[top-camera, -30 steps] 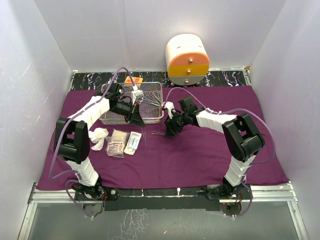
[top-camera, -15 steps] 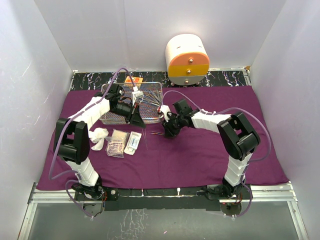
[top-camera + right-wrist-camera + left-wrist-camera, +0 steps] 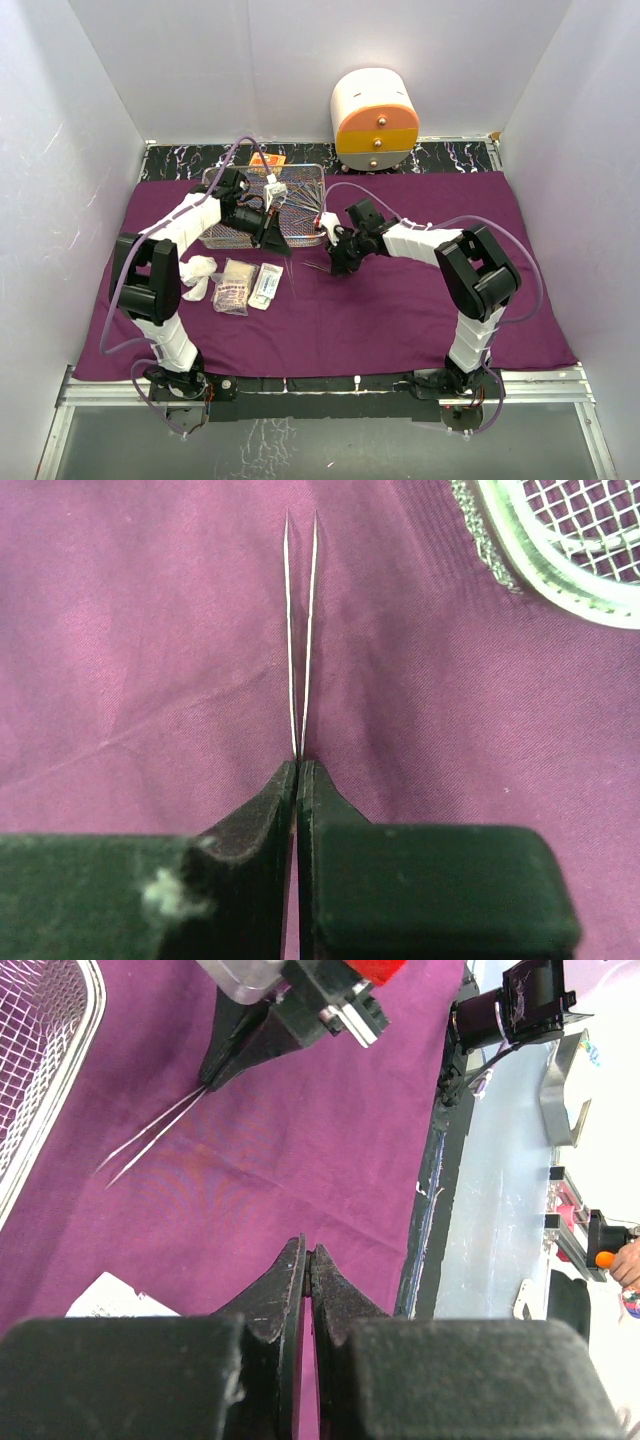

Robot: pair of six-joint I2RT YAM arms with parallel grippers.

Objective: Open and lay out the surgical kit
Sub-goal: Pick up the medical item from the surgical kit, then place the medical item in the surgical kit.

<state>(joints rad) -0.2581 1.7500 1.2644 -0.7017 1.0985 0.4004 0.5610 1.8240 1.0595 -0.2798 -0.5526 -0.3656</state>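
Since the right hand [image 3: 298, 765] pinches the tweezers [image 3: 300, 630] only at their rear end, they could pivot or slip free; the left hand [image 3: 307, 1255] is pressed together.

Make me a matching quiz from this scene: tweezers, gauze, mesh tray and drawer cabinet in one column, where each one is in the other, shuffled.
Things:
1. tweezers
2. gauze
3. mesh tray
4. drawer cabinet

Places:
A. by the back wall
B. on the left side of the cloth, beside the packets
C. pinched in the right gripper
D. at the cloth's back left

Pairs: 1-C, 2-B, 3-D, 4-A
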